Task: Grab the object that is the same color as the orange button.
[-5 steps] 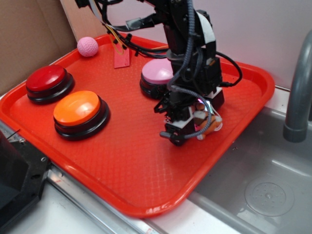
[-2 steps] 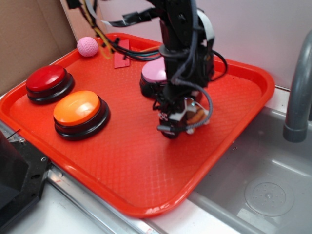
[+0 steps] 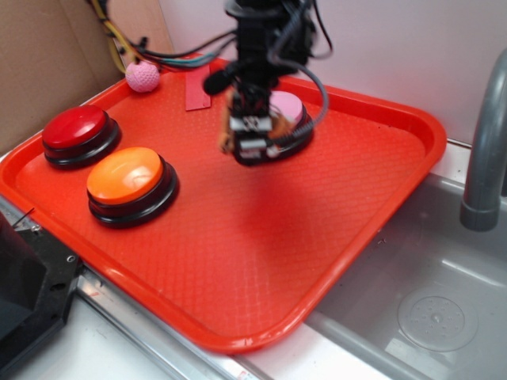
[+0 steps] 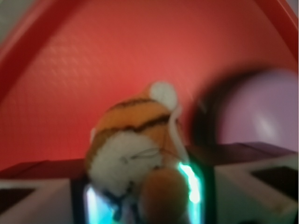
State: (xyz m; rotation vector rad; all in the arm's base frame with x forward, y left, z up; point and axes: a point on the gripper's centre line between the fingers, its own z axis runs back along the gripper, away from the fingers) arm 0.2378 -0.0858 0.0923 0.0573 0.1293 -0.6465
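The object, a small orange plush tiger with black stripes and a white muzzle, sits between my fingers in the wrist view. My gripper is shut on it. From the exterior camera the gripper hangs blurred above the tray, just in front of the pink-topped button, and its body hides most of the tiger. The orange button, a glossy dome on a black base, stands at the tray's left front, well to the left of the gripper.
A red-topped button stands behind the orange one. A pink dimpled ball and a flat red card lie at the back of the red tray. A metal sink and grey faucet pipe are to the right, cardboard to the left.
The gripper has risen off the tray and swung left and back with the tiger held in it, from the tray's right middle to in front of the pink-topped button.
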